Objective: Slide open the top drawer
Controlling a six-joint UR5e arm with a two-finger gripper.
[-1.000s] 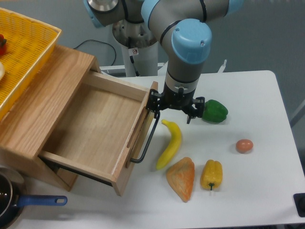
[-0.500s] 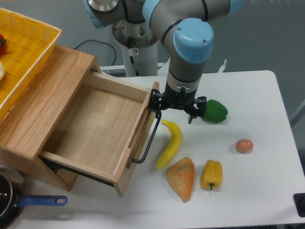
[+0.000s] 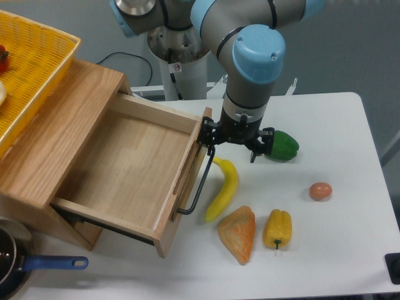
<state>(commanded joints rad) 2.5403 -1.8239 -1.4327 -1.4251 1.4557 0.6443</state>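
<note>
Starting at the near edge: a dark pot with a blue handle (image 3: 55, 263) sits at the lower left, partly cut off by the frame. On the white table (image 3: 337, 250) lie a triangular orange pastry-like piece (image 3: 237, 232) and, just beside it, a yellow bell pepper (image 3: 277, 228). A small brown egg (image 3: 320, 191) rests alone, well apart to the right. A banana (image 3: 223, 188) lies lengthwise between the drawer front and the pepper group, its upper end close under the gripper.

Mid-ground: the top drawer (image 3: 128, 165) stands pulled well out of the oak cabinet (image 3: 53, 134), its bare wooden floor fully exposed, nothing visible inside. Its front panel faces the banana; the thin black bar handle (image 3: 199, 184) runs along that panel, standing off from the wood.

The gripper (image 3: 232, 145) hangs at the far end of the handle. Its fingers stand apart; the left-side finger (image 3: 209, 136) sits at the top of the bar, apparently touching it, while the other finger is out over the table next to a green bell pepper (image 3: 281, 145). No clamping visible.

Far: the yellow plastic basket (image 3: 31, 69) rests on the cabinet top at upper left, holding items too cropped to identify. The arm's base post (image 3: 181, 69) rises behind the table.
</note>
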